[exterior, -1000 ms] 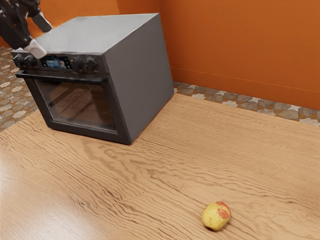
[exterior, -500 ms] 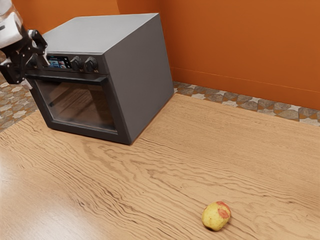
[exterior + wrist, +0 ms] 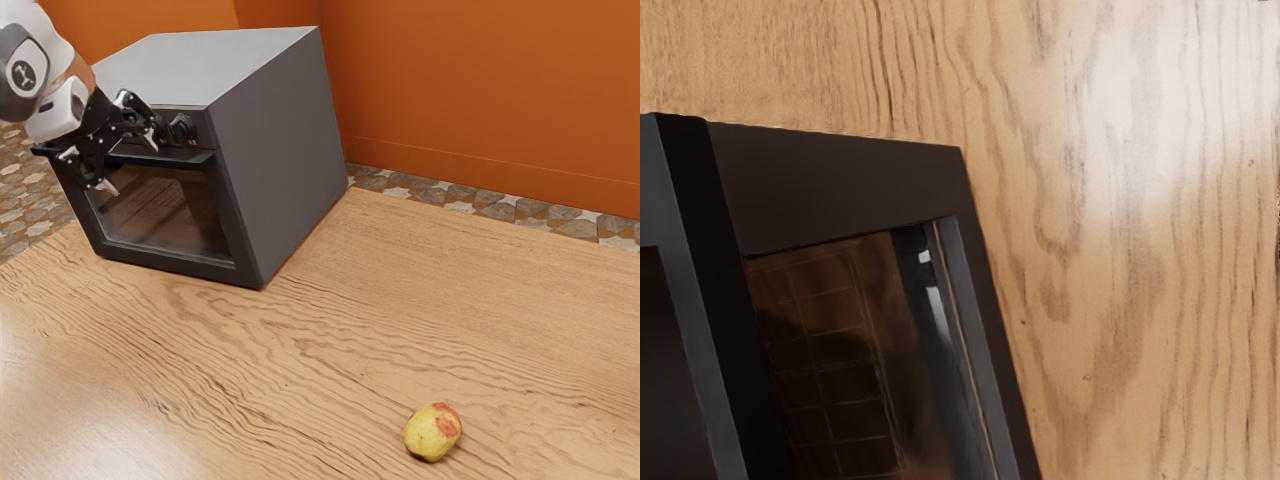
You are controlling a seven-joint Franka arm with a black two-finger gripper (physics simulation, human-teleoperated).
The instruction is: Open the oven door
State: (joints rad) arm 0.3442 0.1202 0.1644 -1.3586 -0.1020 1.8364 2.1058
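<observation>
Black end effector [image 3: 130, 163]: open, its two fingers [image 3: 108, 187] spread with nothing gripped; I take the gap as meant to admit the handle.
Handle [image 3: 191, 158]: a dark bar across the top of the door, partly behind the hand from where I stand; whether a finger touches it, I cannot tell.
Door [image 3: 182, 266]: closed against the oven's front, a rack [image 3: 840, 380] showing through its glass.
Oven [image 3: 285, 165]: upright on the tabletop [image 3: 340, 330], its front facing the open wood, which probably leaves the door room to swing out.
Arm [image 3: 55, 95]: coming in from the exterior view's left, the hand slanted down before the oven's front, likely so one finger can pass each side of the bar.
Knobs [image 3: 182, 129]: just above the handle, close to the upper finger; a careless approach could catch one.
Yellow fruit [image 3: 433, 432]: red-patched, lying well apart from the oven, no part of this job and probably no obstacle.
Progress: the approach, I judge; the opening has yet to begin.
Next: line up with the bar, close on it, then draw outward; a shallow hold could slip.
</observation>
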